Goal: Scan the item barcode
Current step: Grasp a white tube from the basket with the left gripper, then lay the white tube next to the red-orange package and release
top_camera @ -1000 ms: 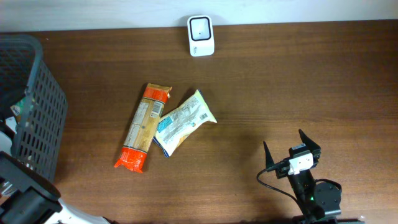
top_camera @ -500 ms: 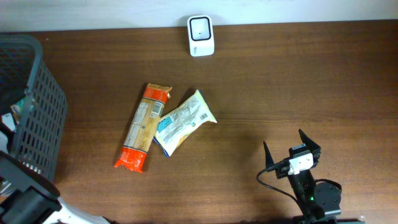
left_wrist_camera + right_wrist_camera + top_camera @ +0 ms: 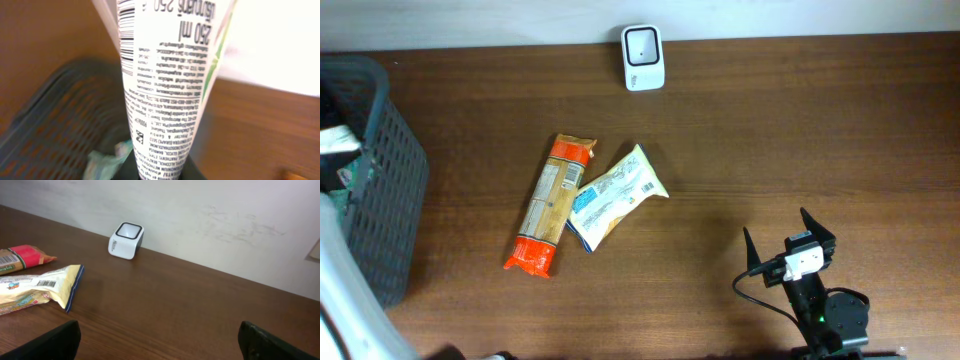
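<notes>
Left gripper [image 3: 153, 171], left wrist view: I am closed on the near end of a white plastic tube [image 3: 165, 85]; my contact points are hidden beneath the tube, so I cannot tell which end I hold. The tube stands away from me, raised over the dark mesh basket [image 3: 55, 125]; printed text covers its face, and the barcode [image 3: 127, 35] lies on the far part, well apart from my grip and uncovered.

Handling, by judgement: a filled tube of this kind is fairly light but soft-walled and glossy; a hard squeeze would dent it, and a loose one would let it slip or swing. The firmer ends are the better holds, with the barcode panel left free.

Right gripper [image 3: 780, 240], overhead view: open and empty, low at the near right of the tabletop [image 3: 800, 130].

Beyond: the white scanner [image 3: 643, 57] sits at the far edge; an orange pasta packet [image 3: 549, 205] and a pale snack bag [image 3: 615, 195] lie touching, mid-tabletop, between basket and scanner.
</notes>
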Action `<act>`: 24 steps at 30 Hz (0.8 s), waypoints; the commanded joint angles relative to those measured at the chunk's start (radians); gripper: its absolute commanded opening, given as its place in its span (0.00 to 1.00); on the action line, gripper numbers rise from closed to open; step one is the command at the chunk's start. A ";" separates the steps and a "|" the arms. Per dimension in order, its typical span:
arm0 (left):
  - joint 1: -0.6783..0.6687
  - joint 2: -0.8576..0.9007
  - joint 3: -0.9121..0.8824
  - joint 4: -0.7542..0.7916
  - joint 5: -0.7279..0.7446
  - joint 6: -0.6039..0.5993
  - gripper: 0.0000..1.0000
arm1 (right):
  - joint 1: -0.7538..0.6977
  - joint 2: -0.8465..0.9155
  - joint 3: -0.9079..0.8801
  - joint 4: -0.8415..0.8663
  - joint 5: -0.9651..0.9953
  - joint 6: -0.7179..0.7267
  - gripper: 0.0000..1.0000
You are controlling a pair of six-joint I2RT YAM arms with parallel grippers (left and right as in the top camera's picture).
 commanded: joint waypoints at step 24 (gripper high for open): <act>-0.509 0.253 -0.604 -0.009 -0.179 -0.201 0.00 | -0.007 -0.007 -0.008 -0.002 0.005 0.004 0.99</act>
